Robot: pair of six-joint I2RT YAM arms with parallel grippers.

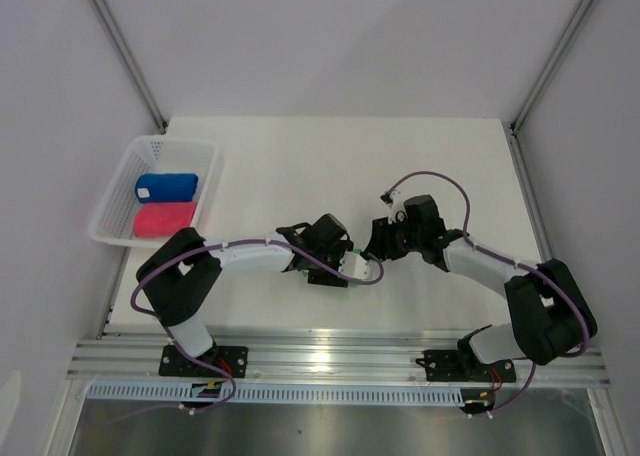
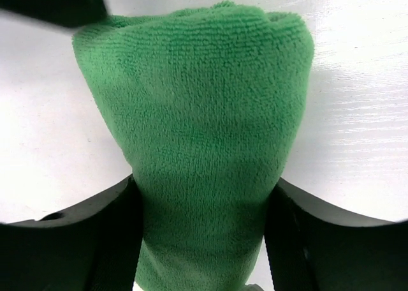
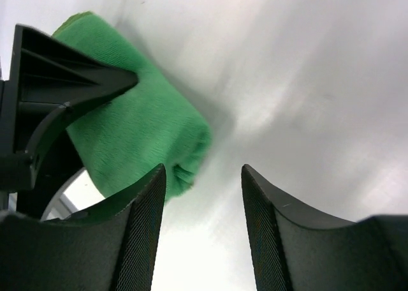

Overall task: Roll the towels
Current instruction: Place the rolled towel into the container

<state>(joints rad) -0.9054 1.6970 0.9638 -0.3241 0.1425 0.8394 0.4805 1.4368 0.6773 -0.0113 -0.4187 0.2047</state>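
The green towel [image 2: 197, 112] is rolled into a thick roll on the white table. My left gripper [image 2: 204, 186] is closing on its near end, one finger on each side. In the top view the left gripper [image 1: 350, 263] sits mid-table with only a speck of the green towel [image 1: 353, 253] showing. My right gripper [image 1: 378, 244] is open and empty just right of it. In the right wrist view the right gripper [image 3: 204, 171] stands beside the free end of the green towel [image 3: 140, 125], not around it. The blue towel [image 1: 166, 186] and the pink-red towel [image 1: 164, 219] lie rolled in the basket.
The white mesh basket [image 1: 113, 181] stands at the table's left edge. The left gripper's black finger [image 3: 57, 80] shows over the roll in the right wrist view. Purple cables run along both arms. Grey walls enclose the table on the left, right and back.
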